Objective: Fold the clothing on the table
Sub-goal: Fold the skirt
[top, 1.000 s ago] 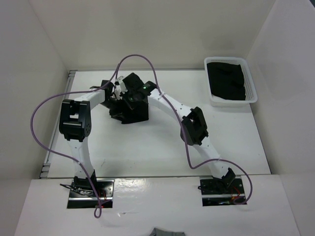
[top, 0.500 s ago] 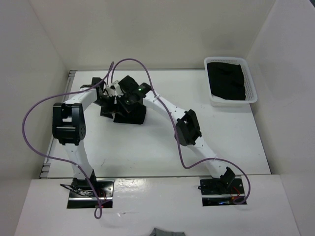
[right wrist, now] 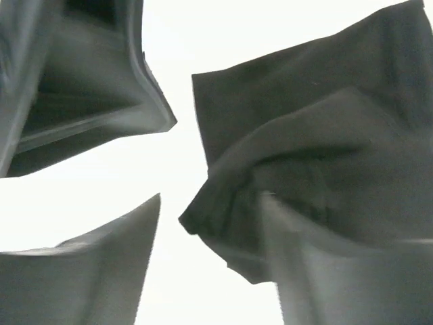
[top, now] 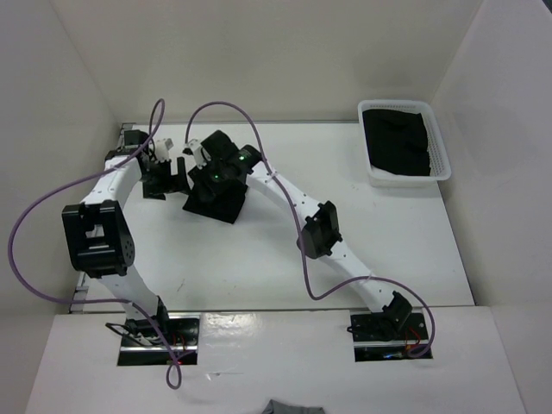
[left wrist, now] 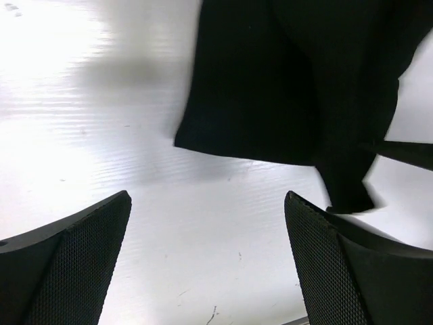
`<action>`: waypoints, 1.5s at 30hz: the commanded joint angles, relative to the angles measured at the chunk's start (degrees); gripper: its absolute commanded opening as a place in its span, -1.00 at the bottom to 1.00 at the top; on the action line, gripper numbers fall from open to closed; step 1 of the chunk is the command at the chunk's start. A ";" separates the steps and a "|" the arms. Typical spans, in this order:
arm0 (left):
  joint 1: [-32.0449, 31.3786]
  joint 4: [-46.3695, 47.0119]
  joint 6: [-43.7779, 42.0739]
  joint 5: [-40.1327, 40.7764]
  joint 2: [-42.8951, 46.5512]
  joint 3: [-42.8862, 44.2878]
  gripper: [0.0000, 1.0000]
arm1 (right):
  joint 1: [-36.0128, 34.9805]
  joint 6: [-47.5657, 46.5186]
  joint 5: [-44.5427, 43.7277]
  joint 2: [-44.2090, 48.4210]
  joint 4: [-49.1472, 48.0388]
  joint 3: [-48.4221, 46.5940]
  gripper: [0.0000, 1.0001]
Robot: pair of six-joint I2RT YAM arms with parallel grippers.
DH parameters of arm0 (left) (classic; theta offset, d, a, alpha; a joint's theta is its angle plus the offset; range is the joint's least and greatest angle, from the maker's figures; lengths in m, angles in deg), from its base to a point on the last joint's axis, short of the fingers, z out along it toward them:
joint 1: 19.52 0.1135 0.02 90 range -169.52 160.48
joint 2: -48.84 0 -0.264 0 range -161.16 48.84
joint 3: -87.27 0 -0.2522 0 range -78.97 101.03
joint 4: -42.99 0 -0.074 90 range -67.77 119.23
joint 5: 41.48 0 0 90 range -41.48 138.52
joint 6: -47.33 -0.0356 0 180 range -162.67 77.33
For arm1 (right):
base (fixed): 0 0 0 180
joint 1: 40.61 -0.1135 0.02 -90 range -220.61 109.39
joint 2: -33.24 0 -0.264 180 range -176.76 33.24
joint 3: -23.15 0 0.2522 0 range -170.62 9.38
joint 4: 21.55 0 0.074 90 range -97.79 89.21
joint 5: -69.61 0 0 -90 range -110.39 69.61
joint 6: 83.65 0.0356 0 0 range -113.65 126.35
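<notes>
The black clothing [top: 217, 203] lies bunched on the white table [top: 285, 250] at the back left. My right gripper [top: 211, 175] hovers right over it. In the right wrist view its jaws stand apart [right wrist: 213, 200], and a rumpled corner of the clothing [right wrist: 325, 149] lies beside and under the right finger, gripped by neither. My left gripper [top: 158, 181] is just left of the garment, wide open [left wrist: 208, 196] over bare table [left wrist: 101, 122]. The clothing's folded edge [left wrist: 270, 81] lies ahead of its fingers.
A white mesh basket [top: 442, 148] holding a black fabric heap [top: 397, 142] stands at the back right corner. White walls enclose the table on three sides. The left arm's purple cable [top: 34, 216] loops out over the left edge.
The left gripper opened and drew back leftward off the clothing. The right gripper went from shut to open, letting the fabric go. The garment shifted slightly left.
</notes>
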 commanded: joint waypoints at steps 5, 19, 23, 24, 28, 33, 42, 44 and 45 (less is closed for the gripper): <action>2.99 -0.18 -1.99 -2.89 0.12 -3.13 1.00 | -0.67 -3.20 15.08 -4.28 2.74 -5.11 0.91; 0.81 0.43 -3.04 -3.86 -5.59 -0.94 1.00 | 5.74 -5.06 6.85 6.78 4.77 -0.64 0.97; -0.86 0.96 -1.64 -3.33 -8.58 2.39 1.00 | 8.03 -4.01 -1.14 8.02 4.77 1.31 0.97; -0.87 0.96 -0.85 -3.33 -8.59 3.01 1.00 | 8.04 -4.00 -1.86 8.54 4.77 1.83 0.97; -3.67 0.96 0.38 -4.74 -7.63 6.44 1.00 | 8.65 -4.00 -5.29 9.86 5.91 3.15 0.97; -10.96 1.58 0.91 0.97 -7.35 8.73 1.00 | 11.19 -3.47 -6.79 14.07 6.44 5.25 0.97; -15.46 2.63 2.06 2.64 -14.55 12.33 0.95 | 12.87 -3.47 -8.90 18.91 6.96 10.79 0.97; -15.46 2.63 2.06 3.78 -15.17 12.34 0.95 | 12.87 -3.47 -8.90 19.61 6.96 11.50 0.97; -15.46 2.63 2.06 4.48 -15.18 13.03 0.95 | 13.39 -3.47 -8.20 19.62 6.96 11.50 0.97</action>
